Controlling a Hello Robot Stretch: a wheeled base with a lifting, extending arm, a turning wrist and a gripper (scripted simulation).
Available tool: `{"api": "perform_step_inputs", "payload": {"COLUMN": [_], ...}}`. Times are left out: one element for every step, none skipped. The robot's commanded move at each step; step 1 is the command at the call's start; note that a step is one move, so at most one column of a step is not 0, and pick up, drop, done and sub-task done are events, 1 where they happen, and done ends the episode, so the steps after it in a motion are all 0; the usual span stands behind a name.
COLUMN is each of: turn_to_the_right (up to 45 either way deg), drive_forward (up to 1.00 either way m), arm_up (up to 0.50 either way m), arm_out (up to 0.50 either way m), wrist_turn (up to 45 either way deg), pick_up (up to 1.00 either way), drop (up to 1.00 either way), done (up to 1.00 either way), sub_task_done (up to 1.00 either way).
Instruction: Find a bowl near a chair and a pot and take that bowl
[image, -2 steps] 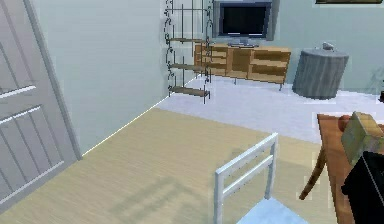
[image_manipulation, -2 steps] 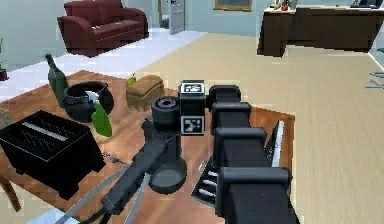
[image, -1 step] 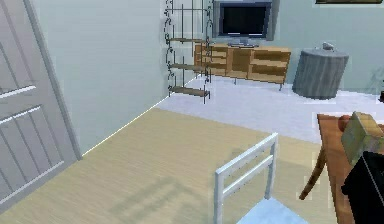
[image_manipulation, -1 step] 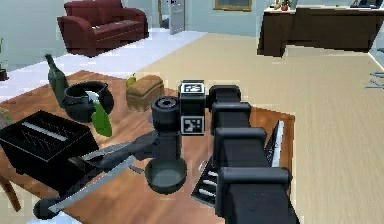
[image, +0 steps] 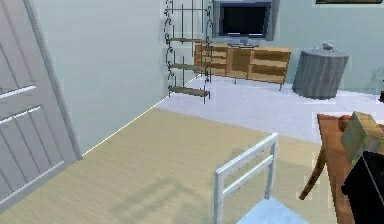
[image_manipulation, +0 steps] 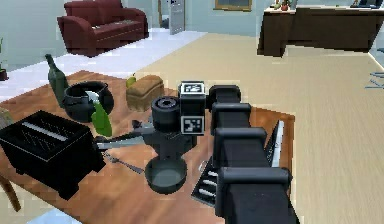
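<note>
A dark round bowl (image_manipulation: 165, 178) lies on the wooden table (image_manipulation: 262, 122), just below the gripper's dark body. My gripper (image_manipulation: 118, 147) reaches leftward over the tabletop from the arm's far end, beside two white marker squares (image_manipulation: 192, 96). Things lie on the table behind its fingers (image_manipulation: 122, 133), so I cannot tell whether it holds anything. A dark pot (image_manipulation: 86, 100) stands at the table's far left, with a green object (image_manipulation: 100, 120) next to it. A pale chair (image: 248, 180) stands beside the table's corner (image: 332, 140) in the forward view.
On the table are a black toaster (image_manipulation: 45, 150), a bottle (image_manipulation: 55, 70), a bread loaf (image_manipulation: 145, 92) and cutlery (image_manipulation: 275, 145). A red sofa (image_manipulation: 100, 25) and dark cabinet (image_manipulation: 320, 30) stand beyond. Ahead are a door (image: 30, 90), shelf (image: 188, 50), TV stand (image: 243, 62) and grey bin (image: 320, 72).
</note>
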Motion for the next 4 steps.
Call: {"api": "perform_step_inputs", "payload": {"turn_to_the_right": [0.0, 0.0, 0.0, 0.0], "drive_forward": [0.00, 0.00, 0.00, 0.00], "arm_up": [0.00, -0.28, 0.00, 0.10], "arm_out": [0.00, 0.00, 0.00, 0.00], "wrist_turn": [24.0, 0.0, 0.0, 0.0], "pick_up": [0.00, 0.00, 1.00, 0.00], "drop": [0.00, 0.00, 0.00, 0.00], "done": [0.00, 0.00, 0.00, 0.00], "sub_task_done": [0.00, 0.00, 0.00, 0.00]}}
